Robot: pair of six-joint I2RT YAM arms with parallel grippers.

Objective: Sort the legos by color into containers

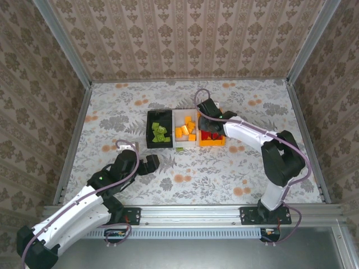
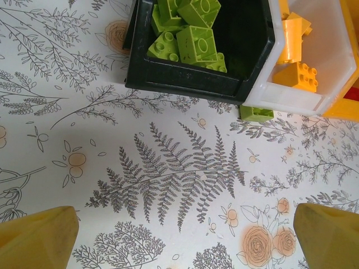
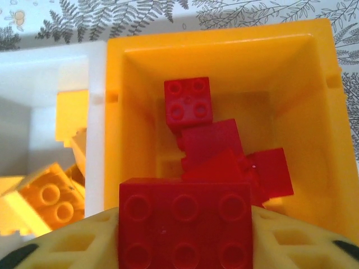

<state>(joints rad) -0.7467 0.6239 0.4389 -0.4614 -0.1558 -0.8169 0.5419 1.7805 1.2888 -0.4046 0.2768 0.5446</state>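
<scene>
The right pincer (image 3: 185,242) hung over the orange bin (image 3: 224,56), its yellow fingers (image 3: 73,244) pinching a red brick (image 3: 185,216) with six studs facing up. Directly below and just ahead of that pincer, several more red bricks (image 3: 188,103) lay piled inside the orange bin. To its left the white bin (image 3: 95,112) touched the orange one and held orange bricks (image 3: 47,202). The left pincer (image 2: 182,238) was spread wide above the flower-patterned desk (image 2: 168,179), nothing between its fingers. Well ahead of it stood the black bin (image 2: 185,78) with lime bricks (image 2: 196,42) inside, pressed against the white bin on its right. One loose lime brick (image 2: 256,114) lay on the desk ahead and slightly right of the left pincer, touching the near wall of the white bin.
</scene>
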